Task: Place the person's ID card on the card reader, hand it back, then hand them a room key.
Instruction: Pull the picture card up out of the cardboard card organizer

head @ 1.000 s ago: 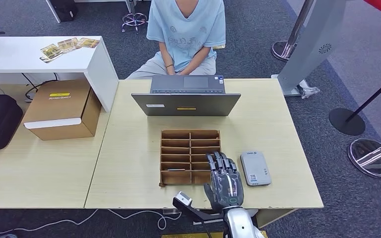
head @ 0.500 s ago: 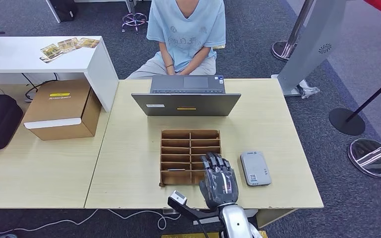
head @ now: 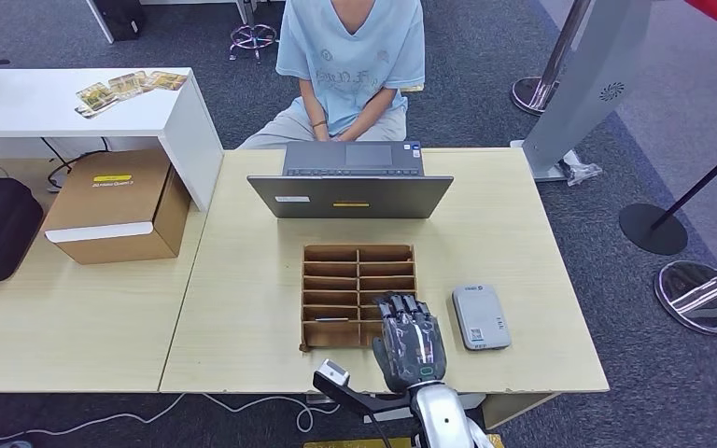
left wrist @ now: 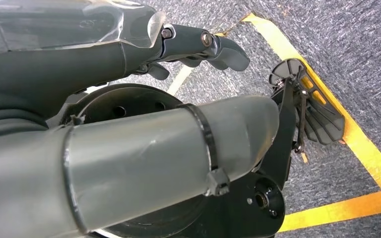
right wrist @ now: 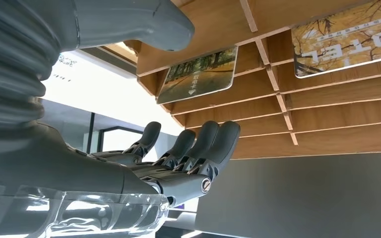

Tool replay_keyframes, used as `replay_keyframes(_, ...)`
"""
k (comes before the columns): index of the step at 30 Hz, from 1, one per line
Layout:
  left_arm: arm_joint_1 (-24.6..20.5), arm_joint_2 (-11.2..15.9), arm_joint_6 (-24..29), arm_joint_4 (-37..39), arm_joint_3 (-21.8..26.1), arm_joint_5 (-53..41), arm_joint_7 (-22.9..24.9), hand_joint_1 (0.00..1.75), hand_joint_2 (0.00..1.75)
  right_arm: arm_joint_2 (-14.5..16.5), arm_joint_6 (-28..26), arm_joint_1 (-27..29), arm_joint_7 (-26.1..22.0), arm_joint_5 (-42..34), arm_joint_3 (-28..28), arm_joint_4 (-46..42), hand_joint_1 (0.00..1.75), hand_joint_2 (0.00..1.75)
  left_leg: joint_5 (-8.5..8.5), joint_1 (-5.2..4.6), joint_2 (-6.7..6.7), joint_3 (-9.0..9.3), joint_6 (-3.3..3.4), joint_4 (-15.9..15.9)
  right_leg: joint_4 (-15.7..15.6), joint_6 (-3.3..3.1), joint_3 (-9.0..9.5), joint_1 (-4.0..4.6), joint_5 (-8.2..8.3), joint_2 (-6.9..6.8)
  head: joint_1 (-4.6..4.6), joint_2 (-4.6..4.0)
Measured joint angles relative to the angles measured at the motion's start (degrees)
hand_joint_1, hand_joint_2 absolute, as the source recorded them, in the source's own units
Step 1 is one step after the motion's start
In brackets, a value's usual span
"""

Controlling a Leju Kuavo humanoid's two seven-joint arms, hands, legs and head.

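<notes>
Right hand [head: 410, 338], fingers loosely spread, empty, hovers over wooden slotted card tray [head: 331, 280]. Risk: fingertips snag dividers, missing printed card [right wrist: 197, 74].

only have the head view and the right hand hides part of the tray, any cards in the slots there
Observer: Yes, the right wrist view shows a green card and a yellow card in separate slots of the tray.
Operator: is the hand on one yet
Observer: No, the right hand holds nothing; its fingers are stretched out, apart from both cards.
Operator: and the left hand
Observer: The left hand hangs over carpet marked with yellow tape, holding nothing.
</notes>
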Motion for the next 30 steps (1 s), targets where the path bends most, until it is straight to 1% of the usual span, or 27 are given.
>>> replay_keyframes(3, 0.0, 0.0, -0.1, 0.0, 0.0, -0.1, 0.0, 0.00, 0.00, 0.1, 0.1, -0.1, 0.0, 0.0, 0.0, 0.0, 0.70, 1.75, 0.00, 0.00, 0.00, 0.00, 0.00, 0.0, 0.0, 0.00, 0.00, 0.00, 0.00, 0.00, 0.00, 0.00)
replay_keyframes(7, 0.0, 0.0, -0.3, 0.0, 0.0, -0.3, -0.1, 0.00, 0.00, 0.3, 0.4, -0.1, -0.1, 0.0, 0.0, 0.1, 0.62, 1.75, 0.00, 0.00, 0.00, 0.00, 0.00, 0.0, 0.0, 0.00, 0.00, 0.00, 0.00, 0.00, 0.00, 0.00)
replay_keyframes(16, 0.0, 0.0, -0.8, 0.0, 0.0, -0.6, -0.9, 0.00, 0.00, 0.4, 0.8, -0.5, -0.1, 0.0, -0.1, 0.8, 0.59, 1.75, 0.00, 0.00, 0.00, 0.00, 0.00, 0.0, 0.0, 0.00, 0.00, 0.00, 0.00, 0.00, 0.00, 0.00)
replay_keyframes(21, 0.0, 0.0, -1.0, 0.0, 0.0, -0.9, -0.9, 0.00, 0.00, 0.4, 0.8, -0.8, -0.1, 0.0, -0.1, 1.3, 0.61, 1.75, 0.00, 0.00, 0.00, 0.00, 0.00, 0.0, 0.0, 0.00, 0.00, 0.00, 0.00, 0.00, 0.00, 0.00)
replay_keyframes(26, 0.1, 0.0, -1.2, 0.0, 0.0, -1.1, -1.0, 0.00, 0.00, 0.4, 0.8, -1.1, -0.1, 0.0, -0.1, 1.6, 0.69, 1.75, 0.00, 0.00, 0.00, 0.00, 0.00, 0.0, 0.0, 0.00, 0.00, 0.00, 0.00, 0.00, 0.00, 0.00)
replay_keyframes(30, 0.1, 0.0, -1.2, 0.0, 0.0, -1.4, -1.1, 0.00, 0.00, 0.4, 0.8, -1.2, -0.2, 0.0, -0.1, 1.9, 0.71, 1.75, 0.00, 0.00, 0.00, 0.00, 0.00, 0.0, 0.0, 0.00, 0.00, 0.00, 0.00, 0.00, 0.00, 0.00)
